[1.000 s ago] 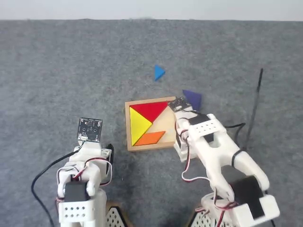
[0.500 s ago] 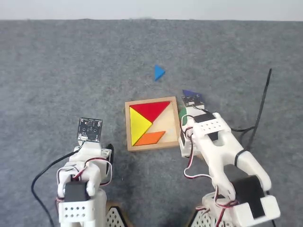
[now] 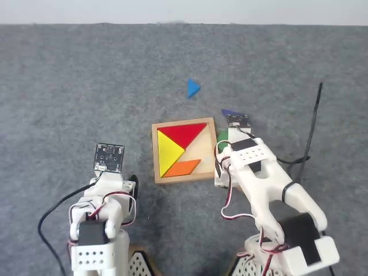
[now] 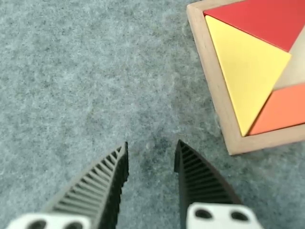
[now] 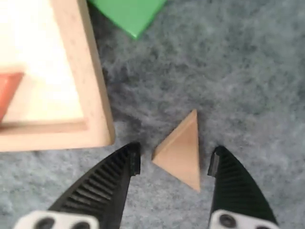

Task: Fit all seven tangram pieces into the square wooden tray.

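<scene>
A grey felt table point(image 3: 86, 75) carries a square wooden tray point(image 3: 155, 154). Three pieces lie in the tray: a large red triangle point(image 3: 183, 133) at the far edge, a large yellow triangle point(image 3: 168, 152) along the left wall and an orange parallelogram point(image 3: 184, 167) at the near edge; the rest is bare wood.

The left tool point(image 4: 151, 147) hangs narrowly open and empty, near the tray's corner. The right tool point(image 5: 175, 156) is partly open.

A green piece point(image 5: 126, 12) lies just beside the tray's right wall, and a purple piece point(image 3: 228, 112) shows beyond it. A small blue triangle point(image 3: 193, 88) lies farther back. A small tan wooden triangle point(image 5: 182, 149) lies between the right tool's jaws, untouched.
</scene>
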